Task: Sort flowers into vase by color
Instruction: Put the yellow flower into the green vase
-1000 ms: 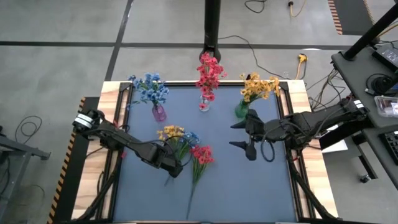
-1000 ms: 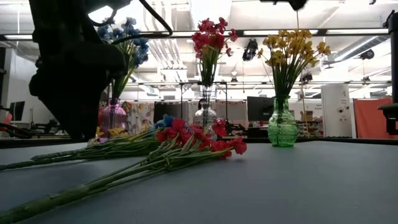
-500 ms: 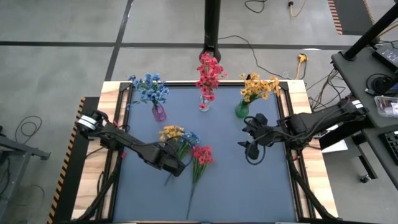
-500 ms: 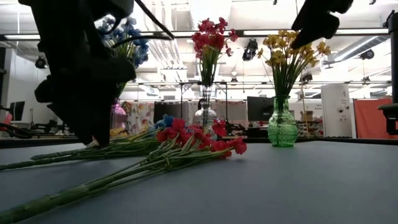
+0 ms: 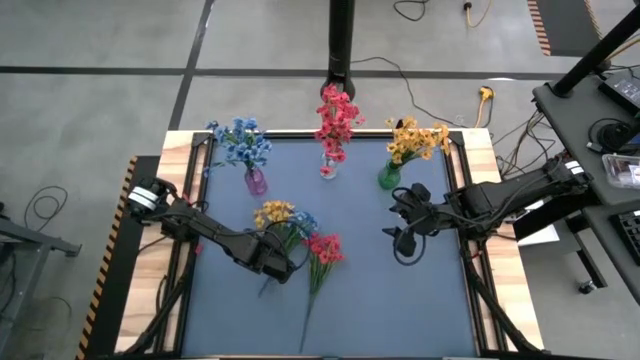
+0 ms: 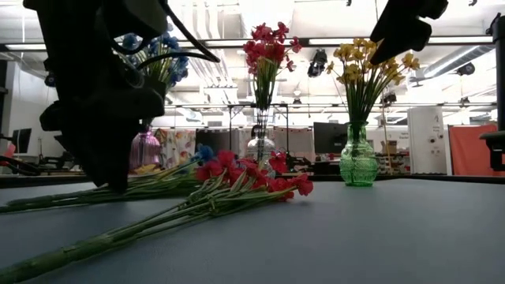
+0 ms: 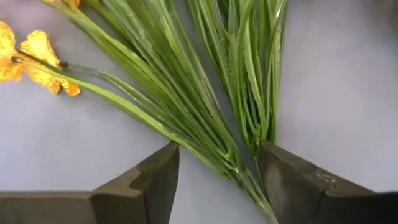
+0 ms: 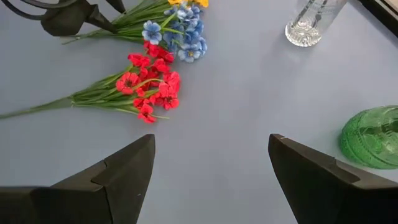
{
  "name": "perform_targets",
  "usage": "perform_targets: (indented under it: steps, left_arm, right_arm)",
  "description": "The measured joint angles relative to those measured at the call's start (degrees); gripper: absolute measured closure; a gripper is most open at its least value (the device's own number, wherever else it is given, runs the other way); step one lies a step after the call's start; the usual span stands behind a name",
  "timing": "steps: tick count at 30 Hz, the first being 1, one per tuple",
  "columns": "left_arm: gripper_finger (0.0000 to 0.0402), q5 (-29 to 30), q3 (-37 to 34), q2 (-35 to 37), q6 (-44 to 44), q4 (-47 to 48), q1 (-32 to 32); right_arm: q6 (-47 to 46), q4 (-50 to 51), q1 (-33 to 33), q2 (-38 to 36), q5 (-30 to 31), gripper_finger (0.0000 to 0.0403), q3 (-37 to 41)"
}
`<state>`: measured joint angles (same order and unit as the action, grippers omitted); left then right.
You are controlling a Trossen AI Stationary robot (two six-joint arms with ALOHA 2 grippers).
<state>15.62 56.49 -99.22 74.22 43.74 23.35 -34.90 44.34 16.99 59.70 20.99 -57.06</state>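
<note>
The left claw (image 5: 278, 268) has come lower over the past second and now straddles the green stems (image 7: 205, 106) of the loose yellow sprig (image 5: 274, 213) and blue sprig (image 5: 305, 222) lying mid-tabletop (image 5: 400, 300). Its fingers (image 7: 149, 180) stand apart on either side of the stems, not yet closed on them. In the low view the blue blossoms (image 6: 203, 151) have shifted slightly, which suggests the claw has nudged the bundle.

The right claw (image 5: 398, 222) has turned and drawn in toward its arm, and it now hovers near the green vase (image 5: 389, 176), jaws wide apart and empty.

The red sprig (image 5: 322, 250) lies just beside the other two. The pink vase (image 5: 256, 181), clear vase (image 5: 328, 166) and green vase already hold blue, red and yellow flowers. A pick of one loose sprig looks imminent.
</note>
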Motion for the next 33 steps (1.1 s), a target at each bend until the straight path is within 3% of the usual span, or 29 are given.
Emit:
perform_targets:
  steps: [7,16,33]
  left_arm:
    - [0.021,-3.21,1.16,0.04,-1.34,2.75,1.42]
    - [0.021,-3.07,7.17,0.05,-1.77,16.75,3.76]
    - [0.021,-3.59,3.58,0.04,-0.17,12.51,3.85]
  right_arm:
    - [-0.57,0.01,0.0,0.0,0.02,0.0099,0.0]
    - [-0.02,0.02,0.0,0.0,0.04,0.0099,0.0]
    - [0.43,-0.07,-0.02,-0.02,0.17,0.0099,1.4]
